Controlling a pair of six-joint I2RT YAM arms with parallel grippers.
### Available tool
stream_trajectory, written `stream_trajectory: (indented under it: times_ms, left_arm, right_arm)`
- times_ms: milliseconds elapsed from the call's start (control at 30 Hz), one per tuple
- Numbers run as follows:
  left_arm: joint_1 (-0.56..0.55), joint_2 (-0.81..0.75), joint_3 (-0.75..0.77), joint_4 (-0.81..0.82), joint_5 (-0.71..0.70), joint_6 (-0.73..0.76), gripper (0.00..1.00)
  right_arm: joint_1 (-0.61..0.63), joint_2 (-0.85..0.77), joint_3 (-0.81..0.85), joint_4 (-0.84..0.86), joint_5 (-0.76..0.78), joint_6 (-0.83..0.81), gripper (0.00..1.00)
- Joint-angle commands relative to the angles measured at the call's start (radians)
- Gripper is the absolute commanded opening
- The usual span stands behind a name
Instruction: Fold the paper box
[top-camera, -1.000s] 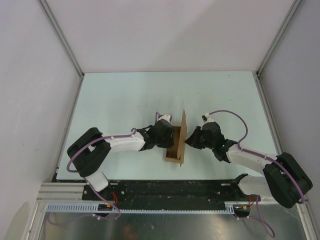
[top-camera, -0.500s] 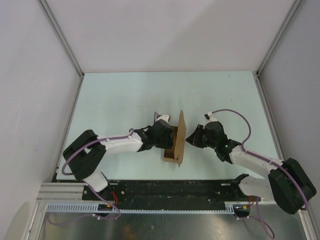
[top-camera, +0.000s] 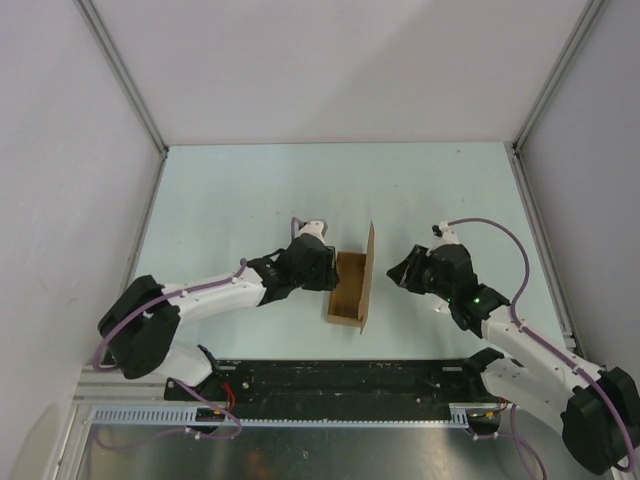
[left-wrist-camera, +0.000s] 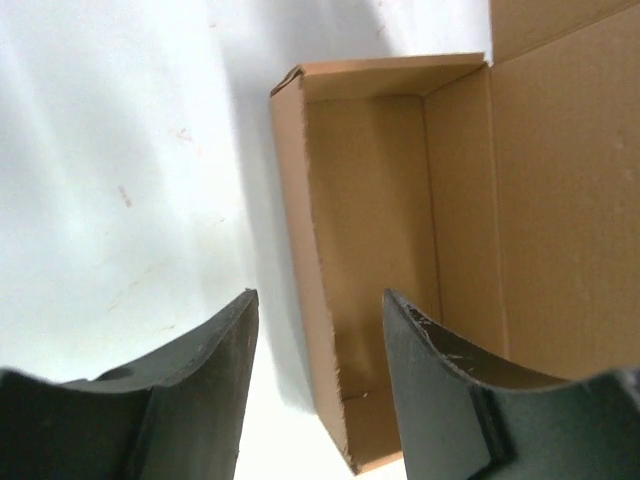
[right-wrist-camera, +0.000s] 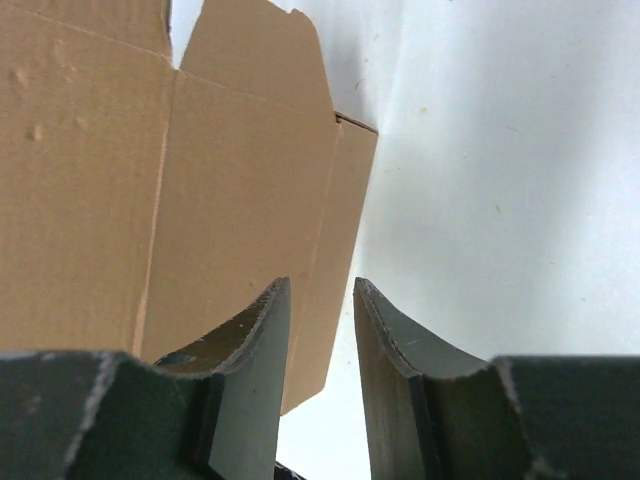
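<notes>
Status: paper box (top-camera: 349, 290) sits on the table (top-camera: 250, 190) near our bases, midway between the two arms, long axis pointing away from us. It is a half-formed tray. In the left wrist view the low walls are up and the inside is empty. The tall lid panel (top-camera: 369, 268) stands upright along the tray's right side, not yet folded over.

Left gripper (top-camera: 328, 272) is just beside the tray's left wall, not touching, fingers spread and holding nothing. Right gripper (top-camera: 393, 276) is near the outer face of the lid panel with a clear gap to it. Its fingers are parted a little and nothing is between them.

We read this as both arms off the box, which is standing unaided. The flanking positions make sense: left can brace the tray while right pushes the lid over.

Risks are a light carton sliding on the smooth table and the lid springing back at the crease.
</notes>
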Motion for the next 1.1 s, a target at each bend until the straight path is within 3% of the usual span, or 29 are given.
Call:
stream_trajectory:
  times_ms: [0, 233, 367, 500, 833, 1067]
  left_arm:
    - [0.034, -0.069, -0.042, -0.01, -0.018, 0.011, 0.58]
    - [0.098, -0.131, -0.071, -0.008, 0.003, 0.032, 0.58]
    - [0.107, -0.165, -0.091, -0.01, -0.001, 0.043, 0.58]
    - [0.109, -0.189, -0.117, -0.008, -0.009, 0.038, 0.58]
    - [0.119, -0.221, -0.163, -0.011, -0.027, 0.043, 0.63]
    - [0.124, -0.244, -0.192, -0.011, -0.021, 0.038, 0.64]
  right_arm:
    - [-0.018, -0.048, 0.022, -0.109, 0.042, -0.03, 0.38]
    - [-0.021, -0.075, 0.091, -0.241, 0.069, -0.051, 0.42]
    - [-0.015, -0.077, 0.195, -0.324, 0.12, -0.068, 0.52]
    - [0.022, -0.036, 0.398, -0.428, 0.202, -0.065, 0.56]
    - [0.327, 0.24, 0.834, -0.736, 0.433, -0.009, 0.64]
    - [0.418, 0.348, 0.882, -0.87, 0.595, 0.082, 0.65]
